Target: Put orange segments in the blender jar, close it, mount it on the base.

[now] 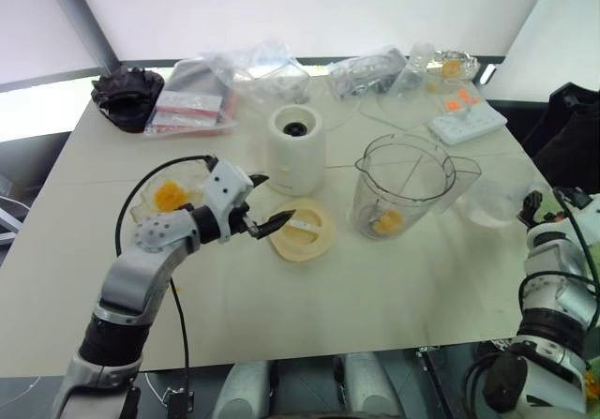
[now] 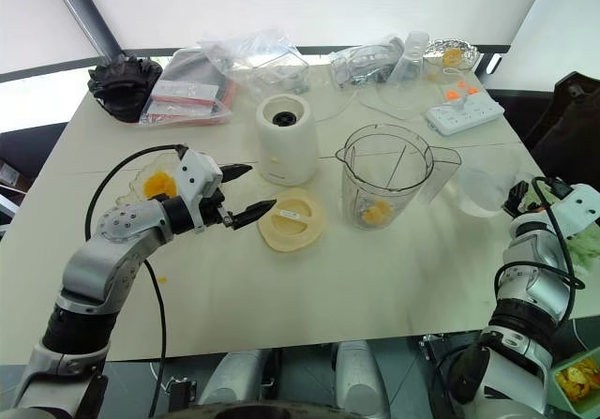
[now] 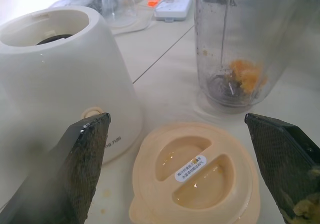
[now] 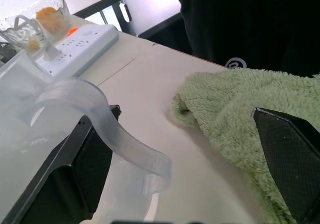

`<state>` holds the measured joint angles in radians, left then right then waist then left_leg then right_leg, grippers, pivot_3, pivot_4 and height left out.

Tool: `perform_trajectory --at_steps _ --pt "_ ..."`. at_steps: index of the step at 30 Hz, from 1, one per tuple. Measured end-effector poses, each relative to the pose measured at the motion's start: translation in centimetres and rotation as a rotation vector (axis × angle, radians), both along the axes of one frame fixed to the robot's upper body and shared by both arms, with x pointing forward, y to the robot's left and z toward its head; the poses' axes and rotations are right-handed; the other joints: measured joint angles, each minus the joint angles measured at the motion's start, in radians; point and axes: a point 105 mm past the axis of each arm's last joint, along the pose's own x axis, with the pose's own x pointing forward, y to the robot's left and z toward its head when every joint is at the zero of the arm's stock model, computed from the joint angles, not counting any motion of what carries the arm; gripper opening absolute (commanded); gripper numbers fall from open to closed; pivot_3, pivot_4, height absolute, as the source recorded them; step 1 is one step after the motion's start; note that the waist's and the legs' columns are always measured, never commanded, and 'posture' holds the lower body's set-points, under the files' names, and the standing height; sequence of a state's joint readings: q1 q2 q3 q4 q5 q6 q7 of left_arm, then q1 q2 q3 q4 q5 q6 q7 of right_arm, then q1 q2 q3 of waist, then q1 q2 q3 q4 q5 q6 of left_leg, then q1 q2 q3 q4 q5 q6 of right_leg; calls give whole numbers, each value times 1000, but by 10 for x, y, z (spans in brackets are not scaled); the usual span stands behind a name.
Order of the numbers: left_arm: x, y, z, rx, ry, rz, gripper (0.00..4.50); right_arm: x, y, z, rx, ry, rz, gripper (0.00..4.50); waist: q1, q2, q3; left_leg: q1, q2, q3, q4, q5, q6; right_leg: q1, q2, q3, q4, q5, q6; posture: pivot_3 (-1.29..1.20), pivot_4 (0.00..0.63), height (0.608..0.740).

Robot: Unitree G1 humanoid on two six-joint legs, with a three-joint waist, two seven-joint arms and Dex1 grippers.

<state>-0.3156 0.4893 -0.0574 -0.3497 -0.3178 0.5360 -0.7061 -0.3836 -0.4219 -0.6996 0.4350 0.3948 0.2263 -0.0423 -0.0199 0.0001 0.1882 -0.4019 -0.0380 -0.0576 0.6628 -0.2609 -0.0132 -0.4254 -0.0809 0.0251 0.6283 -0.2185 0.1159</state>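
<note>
Now I hold my left gripper spread wide over the flat round cream lid, ready to grasp; at its three o'clock the clear plastic blender jar already holds yellow-orange segments; my right gripper is released.

One jar — one base — one lid

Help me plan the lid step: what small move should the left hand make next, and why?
Probably lower the open left hand onto the cream lid and close: the lid lies flat between its fingers, and the blender jar already holds orange segments yet stands uncovered.
</note>
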Motion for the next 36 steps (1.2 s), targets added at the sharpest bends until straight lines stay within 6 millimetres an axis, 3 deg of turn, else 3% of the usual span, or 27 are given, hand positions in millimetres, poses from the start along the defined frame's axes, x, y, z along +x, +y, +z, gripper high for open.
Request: perform_trajectory --at_steps 9,20,25,30,36 --pt "-1 -1 -1 2 2 -6 4500 -16 -5 -18 0 80 -24 4081 -1 0 0 0 0 0 0 0 0 0 0 0 0 0 0 0 150 740" --pt "0 -3 2 3 -4 -19 4500 -36 1 -13 -26 131 -8 4081 4 0 0 0 0 0 0 0 0 0 0 0 0 -1 -1 0 150 740" --pt "0 -4 1 2 -2 -24 4500 -44 13 -9 -31 172 31 4081 4 0 0 0 0 -1 0 0 0 0 0 0 0 -1 -2 0 150 740" --pt "7 -1 -2 4 6 -34 4500 -55 31 -13 -23 297 133 4081 7 0 0 0 0 -1 0 0 0 1 0 0 0 -2 -3 0 150 740" --pt "13 2 -4 42 6 -92 4500 -68 50 14 -164 446 397 4081 8 0 0 0 0 -1 0 0 0 1 0 0 -2 -2 -3 0 150 740"
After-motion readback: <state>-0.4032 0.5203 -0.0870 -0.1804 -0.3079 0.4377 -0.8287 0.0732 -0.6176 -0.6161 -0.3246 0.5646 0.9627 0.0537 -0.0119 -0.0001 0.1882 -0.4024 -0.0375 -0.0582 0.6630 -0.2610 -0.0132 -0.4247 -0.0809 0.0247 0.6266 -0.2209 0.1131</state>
